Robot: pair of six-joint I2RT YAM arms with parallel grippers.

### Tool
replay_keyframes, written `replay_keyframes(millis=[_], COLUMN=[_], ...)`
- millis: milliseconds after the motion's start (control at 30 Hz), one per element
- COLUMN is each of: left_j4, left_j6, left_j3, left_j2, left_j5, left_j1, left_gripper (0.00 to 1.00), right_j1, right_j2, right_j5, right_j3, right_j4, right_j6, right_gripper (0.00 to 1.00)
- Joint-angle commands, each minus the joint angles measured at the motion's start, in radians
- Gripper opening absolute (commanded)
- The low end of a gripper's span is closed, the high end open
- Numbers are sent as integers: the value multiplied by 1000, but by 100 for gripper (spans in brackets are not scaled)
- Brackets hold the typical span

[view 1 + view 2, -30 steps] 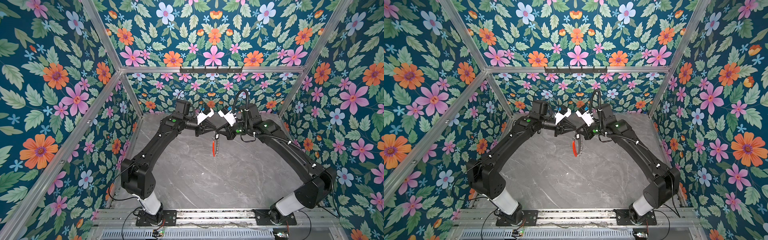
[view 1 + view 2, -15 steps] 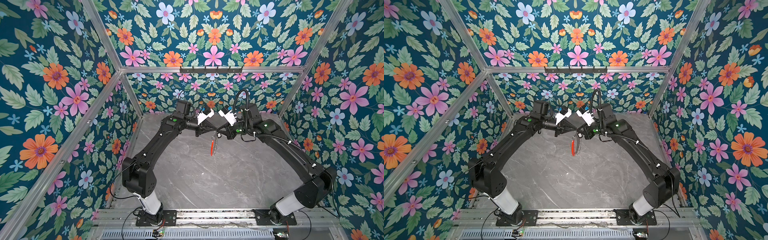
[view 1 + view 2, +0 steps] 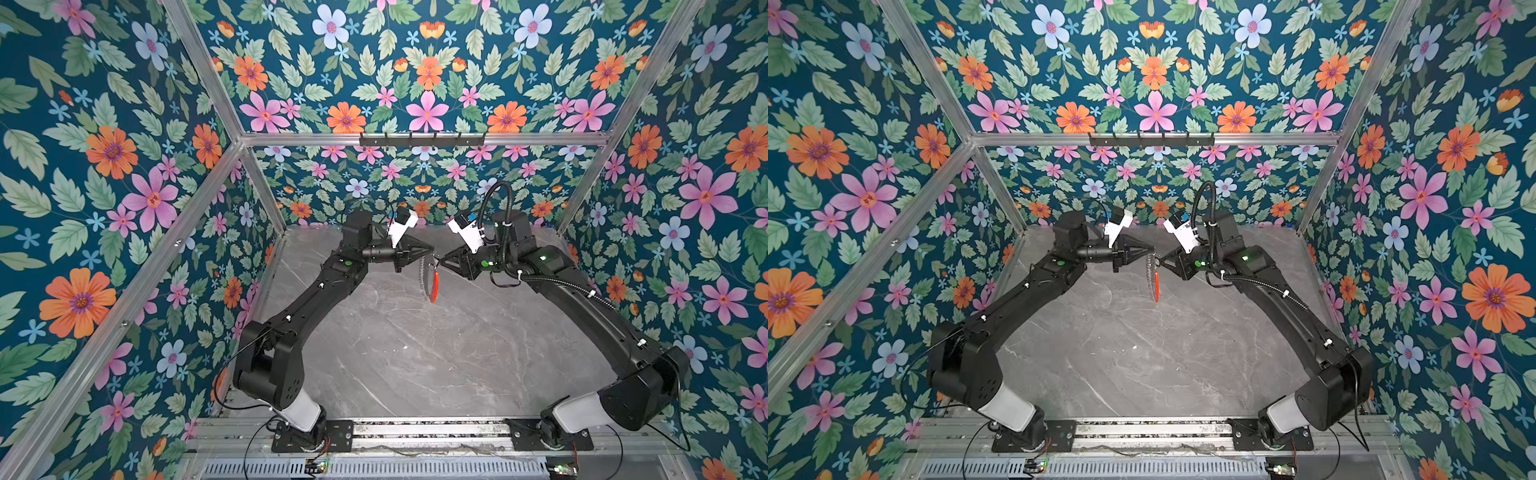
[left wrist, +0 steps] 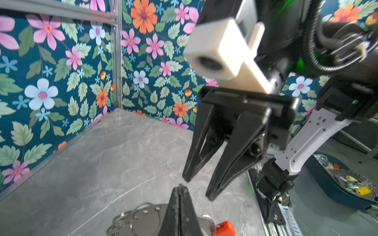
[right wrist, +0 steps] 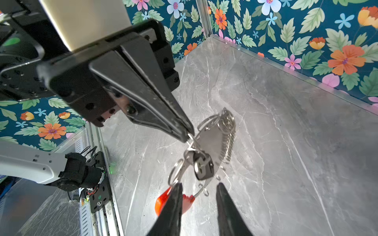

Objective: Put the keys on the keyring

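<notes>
Keyring point(image 5: 227, 130) hangs from the left gripper point(image 5: 187, 137) above the table point(image 5: 266, 122).
Left jaws clamp its wire; right gripper point(image 5: 198, 186) gapes beside it. The key point(image 5: 203, 166) dangles light and loose, probably slippery; its flat body seems the surest hold.

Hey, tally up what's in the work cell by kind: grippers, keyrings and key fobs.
grippers: 2 (left gripper, right gripper)
keyring: 1
red-orange key fob: 1
total: 4

Bright even light, soft shadows — wrist-view blur
</notes>
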Motion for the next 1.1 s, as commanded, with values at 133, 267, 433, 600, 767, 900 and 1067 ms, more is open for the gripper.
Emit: replay_keyframes(millis=[133, 267, 433, 600, 767, 900, 1067], left_j4=[301, 310, 343, 449, 667, 830, 1050], left_j6=[-193, -216, -244, -327, -436, -512, -636], left_j3=[-13, -2, -2, -11, -59, -105, -164], left_j2=[-16, -11, -8, 11, 21, 29, 67], left_j5=[8, 18, 27, 40, 22, -33, -94], left_j1=[2, 2, 2, 2, 2, 1, -8], left_gripper=[0, 0, 0, 0, 0, 0, 0], right_j1=[2, 4, 14, 19, 29, 43, 59], right_j2=[10, 24, 35, 51, 66, 81, 109], right_j5=[-40, -35, -36, -39, -48, -68, -90], right_j3=[38, 60, 86, 112, 117, 134, 171], right_j4=[34, 23, 25, 17, 13, 8, 1], right_j6=[-5, -15, -17, -20, -19, -17, -15], right_gripper=[35, 36, 36, 23, 5, 0, 0])
